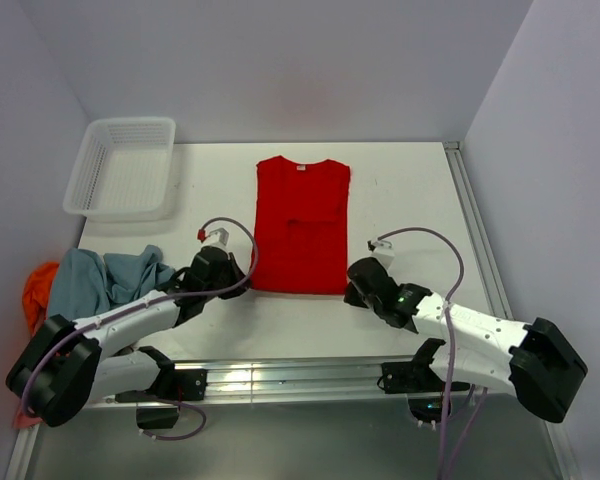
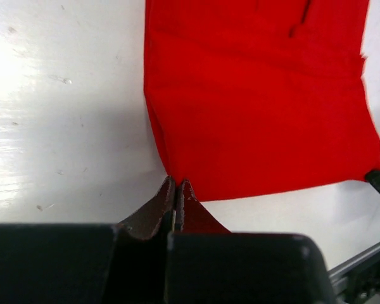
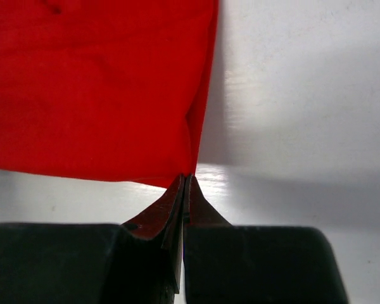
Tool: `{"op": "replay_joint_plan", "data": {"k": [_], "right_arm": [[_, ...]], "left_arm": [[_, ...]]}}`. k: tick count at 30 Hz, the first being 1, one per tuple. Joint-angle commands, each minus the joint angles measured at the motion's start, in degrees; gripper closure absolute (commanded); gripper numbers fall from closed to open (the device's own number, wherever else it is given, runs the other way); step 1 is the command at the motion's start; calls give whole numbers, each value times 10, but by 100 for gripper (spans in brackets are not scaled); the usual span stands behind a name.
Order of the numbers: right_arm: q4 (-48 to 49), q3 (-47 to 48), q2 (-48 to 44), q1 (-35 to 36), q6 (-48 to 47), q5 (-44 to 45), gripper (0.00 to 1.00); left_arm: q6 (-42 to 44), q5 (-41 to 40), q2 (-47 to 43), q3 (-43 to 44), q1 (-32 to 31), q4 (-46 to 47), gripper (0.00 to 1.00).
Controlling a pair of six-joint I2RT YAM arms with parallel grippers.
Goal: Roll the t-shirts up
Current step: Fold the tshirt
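Red t-shirt (image 1: 302,225) lies flat at frame centre, folded narrow. Left gripper (image 2: 176,190) and right gripper (image 3: 186,185) are each pinched closed on a lower hem corner. Risk: only the fingertips bite the cloth, so a corner may slip free and skew the roll

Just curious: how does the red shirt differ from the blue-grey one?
The red shirt lies flat, neatly folded; the blue-grey shirt is a crumpled heap. The left claw and right claw pinch the red shirt's near corners; the blue-grey shirt is untouched. Both are plain cloth.
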Motion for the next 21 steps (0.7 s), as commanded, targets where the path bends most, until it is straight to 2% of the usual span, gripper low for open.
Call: {"op": "replay_joint_plan", "data": {"k": [1, 8, 13, 21], "right_arm": [[-52, 46, -41, 1, -20, 1, 100], [-85, 61, -65, -6, -27, -27, 100], [-97, 94, -62, -28, -58, -51, 99], [-87, 125, -25, -117, -108, -162, 99]], "left_arm": [[0, 28, -29, 37, 19, -63, 100], [-8, 48, -53, 53, 23, -92, 100], [5, 61, -51, 97, 43, -138, 100], [39, 77, -14, 159, 76, -177, 99]]}}
